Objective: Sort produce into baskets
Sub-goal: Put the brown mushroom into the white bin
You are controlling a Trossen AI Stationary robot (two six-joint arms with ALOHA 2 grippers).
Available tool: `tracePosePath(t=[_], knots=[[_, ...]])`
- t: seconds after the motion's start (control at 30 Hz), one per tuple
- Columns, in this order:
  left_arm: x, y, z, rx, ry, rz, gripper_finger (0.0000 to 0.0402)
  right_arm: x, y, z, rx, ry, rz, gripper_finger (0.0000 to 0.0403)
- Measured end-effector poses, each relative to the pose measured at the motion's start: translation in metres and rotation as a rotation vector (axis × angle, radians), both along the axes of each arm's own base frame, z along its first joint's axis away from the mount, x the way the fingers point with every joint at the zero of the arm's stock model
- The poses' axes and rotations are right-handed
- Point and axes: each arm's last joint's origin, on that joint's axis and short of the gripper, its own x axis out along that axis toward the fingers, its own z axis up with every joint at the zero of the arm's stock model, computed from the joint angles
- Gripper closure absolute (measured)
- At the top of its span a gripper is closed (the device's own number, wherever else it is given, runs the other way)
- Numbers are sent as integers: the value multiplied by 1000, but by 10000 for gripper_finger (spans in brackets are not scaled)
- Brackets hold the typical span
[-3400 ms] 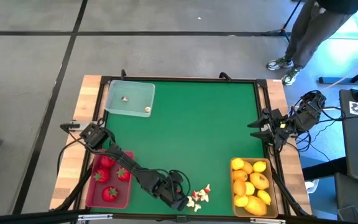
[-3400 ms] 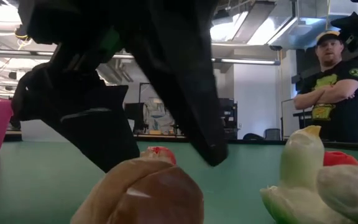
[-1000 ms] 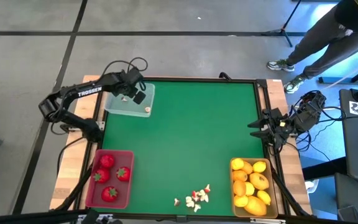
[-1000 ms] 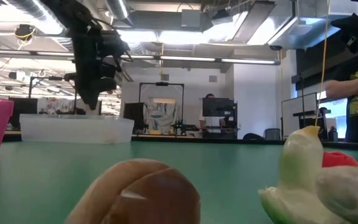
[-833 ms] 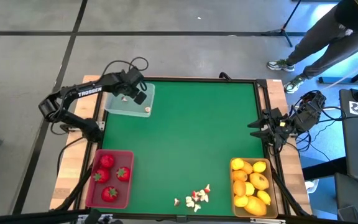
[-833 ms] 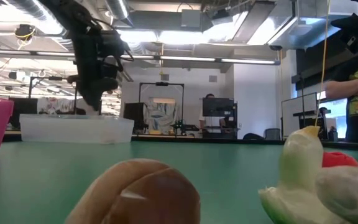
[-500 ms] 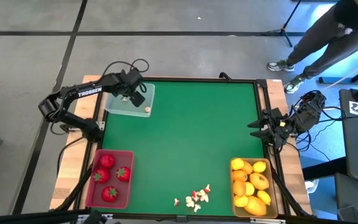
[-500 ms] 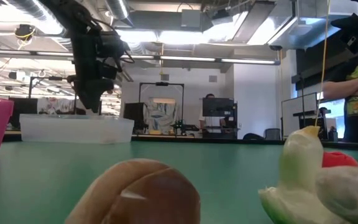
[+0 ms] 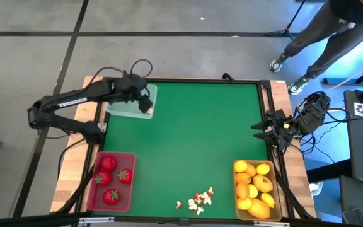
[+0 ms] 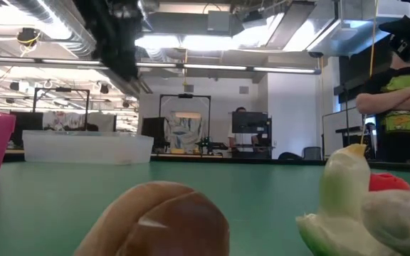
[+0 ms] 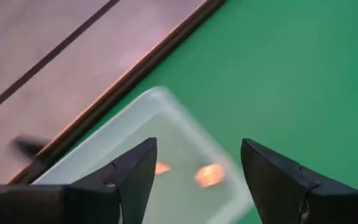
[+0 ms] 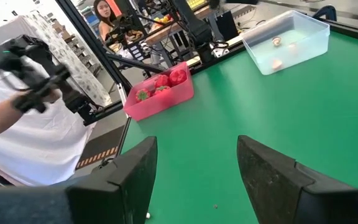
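Observation:
My left gripper (image 9: 146, 104) hangs open and holds nothing above the near right corner of the clear basket (image 9: 131, 99), which stands at the table's far left. The left wrist view looks between the fingers (image 11: 197, 146) onto the clear basket (image 11: 166, 155) and two small bits (image 11: 210, 175) lying in it. A pinkish-red basket (image 9: 111, 181) with strawberries stands near left. A tan-yellow basket (image 9: 255, 188) with lemons stands near right. Several tiny white-and-red bits (image 9: 199, 200) lie near the front edge. My right gripper (image 9: 260, 129) waits open at the table's right edge.
The green mat (image 9: 194, 139) between the baskets is bare. Cables lie at the far left corner (image 9: 134, 66) and beside the right arm (image 9: 314, 135). A person stands beyond the far right corner (image 9: 333, 25) and also shows in the low view (image 10: 397, 99).
My left gripper has risen from just above the clear basket, and in the low view it climbs toward the top of the picture. It has also drifted a little toward the table's near right while the arm's elbow has swung out to the left.

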Motion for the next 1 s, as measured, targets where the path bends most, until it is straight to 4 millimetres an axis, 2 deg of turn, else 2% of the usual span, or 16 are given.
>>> tracePosePath(t=[0.17,0.43,0.63,0.83,1.0], knots=[[17,-49,9,-31,-140,-169,174,0,-1,0,-7,-3,-19,182],[57,-135,3,-95,-306,-473,182,0,-1,0,5,-2,-22,182],[83,-192,-19,-121,-348,-645,192,0,0,0,3,-1,-22,182],[107,-237,-62,-76,-300,-802,194,0,0,0,4,-1,-22,182],[112,-276,-91,-74,-241,-975,200,0,0,0,5,-1,-23,182]])
